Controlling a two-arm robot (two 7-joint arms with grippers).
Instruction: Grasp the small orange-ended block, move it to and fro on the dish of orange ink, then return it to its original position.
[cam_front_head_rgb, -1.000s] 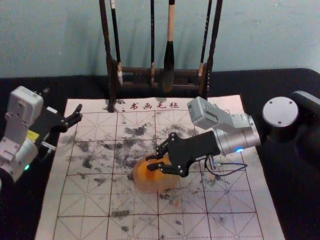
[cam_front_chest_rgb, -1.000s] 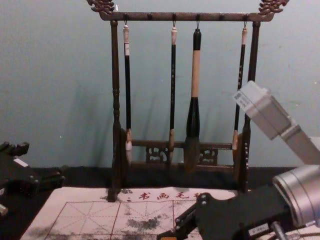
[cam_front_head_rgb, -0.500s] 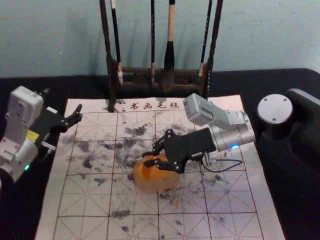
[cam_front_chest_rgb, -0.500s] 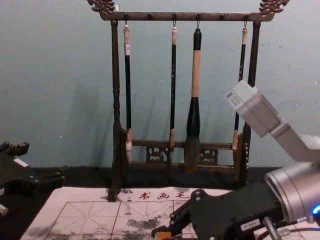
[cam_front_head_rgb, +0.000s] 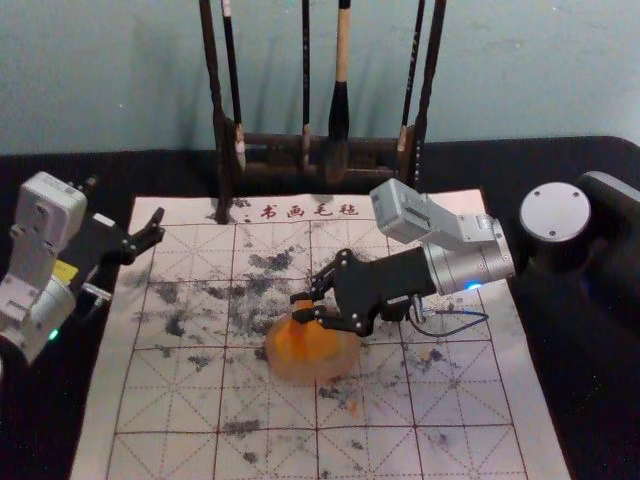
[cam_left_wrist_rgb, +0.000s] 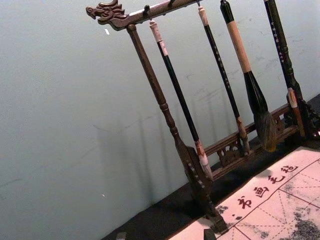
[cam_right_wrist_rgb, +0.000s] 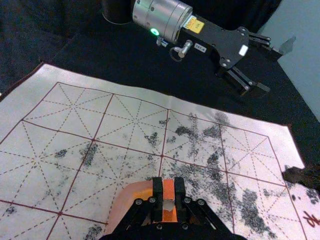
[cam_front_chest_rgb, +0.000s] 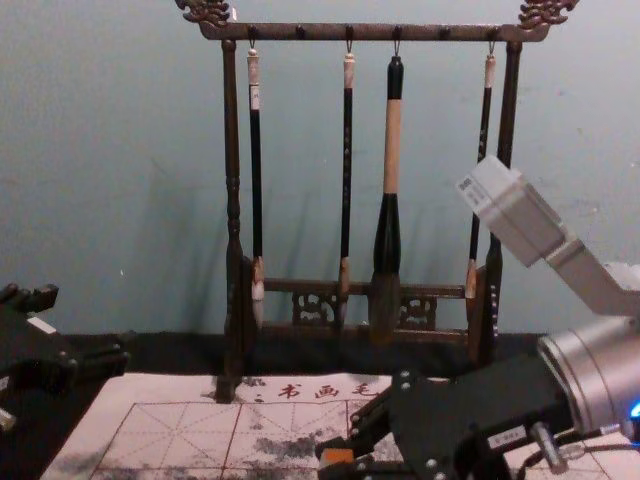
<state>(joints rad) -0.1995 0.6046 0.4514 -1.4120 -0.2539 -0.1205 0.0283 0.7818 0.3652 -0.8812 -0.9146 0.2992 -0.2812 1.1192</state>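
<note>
Block (cam_right_wrist_rgb: 168, 190), small, one: orange-ended, with a paler band partway along; clamped between the two fingers of the right gripper (cam_front_head_rgb: 302, 307) and held over the far part of the dish (cam_front_head_rgb: 312, 371). Contact with the ink: cannot be told. Handling, as judged: light, rigid, unlikely to break in a firm grip; sides probably dry enough to hold, though any wet ink on them would make them slick. Proper hold: by its two opposite flat sides, well up from the inking end, as the fingers have it, squeezed only enough to stop it tilting under drag. Dish, one: round, pale-rimmed, orange within, lying on the gridded, ink-spotted mat (cam_front_head_rgb: 200, 405); likely to slide if pressed hard. Step in hand, as judged: the to-and-fro work, or its approach; the return remains. Next requirement: short level strokes kept inside the rim. Left gripper (cam_front_head_rgb: 158, 225), one: idle above the mat's left side, fingers apart, nothing between them. Brush rack (cam_front_head_rgb: 222, 180), one: upright at the rear, brushes hanging.
</note>
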